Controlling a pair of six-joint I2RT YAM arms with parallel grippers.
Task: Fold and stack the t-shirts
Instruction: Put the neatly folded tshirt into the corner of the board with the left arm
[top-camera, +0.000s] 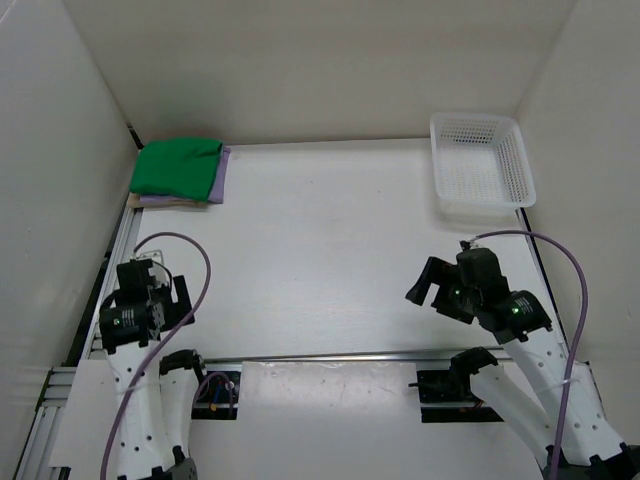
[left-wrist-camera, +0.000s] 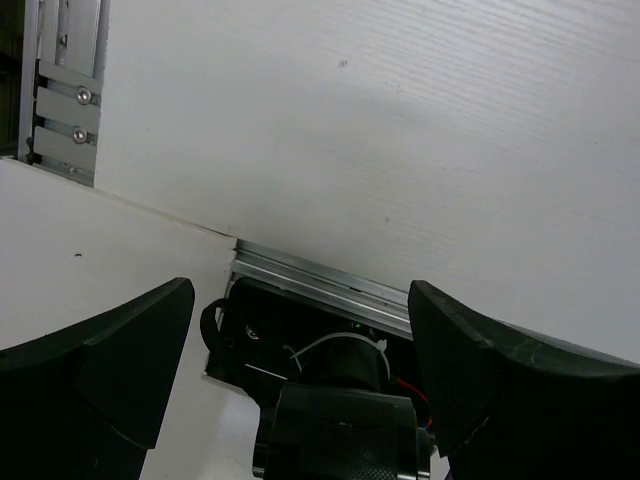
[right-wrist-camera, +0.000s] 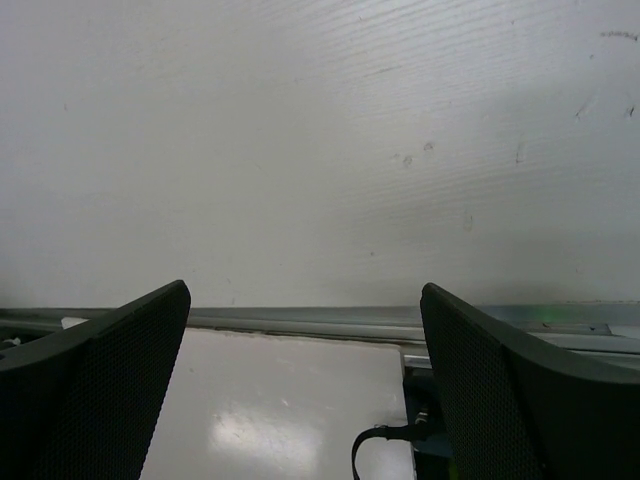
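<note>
White tabletop (top-camera: 320, 250), matt, a few faint scuffs. Plain white back wall (top-camera: 320, 60), left wall (top-camera: 50, 150) and right wall (top-camera: 590, 120) enclosing three sides. Metal rail (top-camera: 330, 355) across the near part. Aluminium frame (top-camera: 120, 235) along the left edge. Even, diffuse light.

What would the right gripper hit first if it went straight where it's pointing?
Most likely the bare table. The right gripper, jaws open, tilts down and toward the table's middle, with nothing between or ahead of its fingers. Depth is unclear, so the exact contact spot is a guess.
</note>
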